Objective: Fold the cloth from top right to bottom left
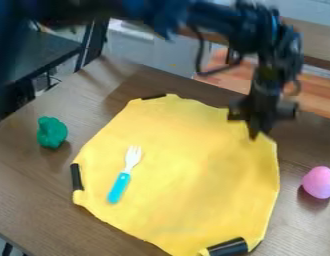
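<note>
The yellow cloth lies spread over the wooden table, with pieces of black tape at its top left, left and bottom right edges. My gripper hangs pointing down at the cloth's top right corner, its tips at or just above the fabric. Whether it holds any cloth I cannot tell. On the left part of the cloth rests a fork with a turquoise handle and white tines.
A green toy pepper-like object is on the table left of the cloth. To the right of the cloth sits a pink egg-shaped object. The table's far edge runs behind my gripper.
</note>
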Robot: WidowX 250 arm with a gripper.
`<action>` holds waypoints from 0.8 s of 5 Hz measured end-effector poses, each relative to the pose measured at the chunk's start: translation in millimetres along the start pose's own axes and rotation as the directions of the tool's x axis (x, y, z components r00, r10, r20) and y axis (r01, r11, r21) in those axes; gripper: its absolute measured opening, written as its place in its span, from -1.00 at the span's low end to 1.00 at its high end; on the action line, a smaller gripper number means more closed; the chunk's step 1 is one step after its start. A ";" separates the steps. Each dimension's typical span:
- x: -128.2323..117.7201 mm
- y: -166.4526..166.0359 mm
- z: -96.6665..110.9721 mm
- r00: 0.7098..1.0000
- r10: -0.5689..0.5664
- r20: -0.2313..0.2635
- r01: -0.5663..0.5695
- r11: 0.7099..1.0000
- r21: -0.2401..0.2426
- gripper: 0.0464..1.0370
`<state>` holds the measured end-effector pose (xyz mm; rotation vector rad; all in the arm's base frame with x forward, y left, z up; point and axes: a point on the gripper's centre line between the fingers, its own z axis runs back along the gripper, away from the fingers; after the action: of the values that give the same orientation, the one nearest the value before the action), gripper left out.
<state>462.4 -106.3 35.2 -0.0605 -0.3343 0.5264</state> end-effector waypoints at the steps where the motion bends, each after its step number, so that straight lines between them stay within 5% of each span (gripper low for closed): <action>1: 9.1 26.2 30.3 1.000 0.026 0.001 -0.026 0.999 -0.040 -0.96; 4: -12.9 128.8 59.6 0.999 -0.032 -0.014 0.032 0.998 -0.055 -0.96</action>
<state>370.2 -3.2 69.4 -0.1118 -0.3350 0.4849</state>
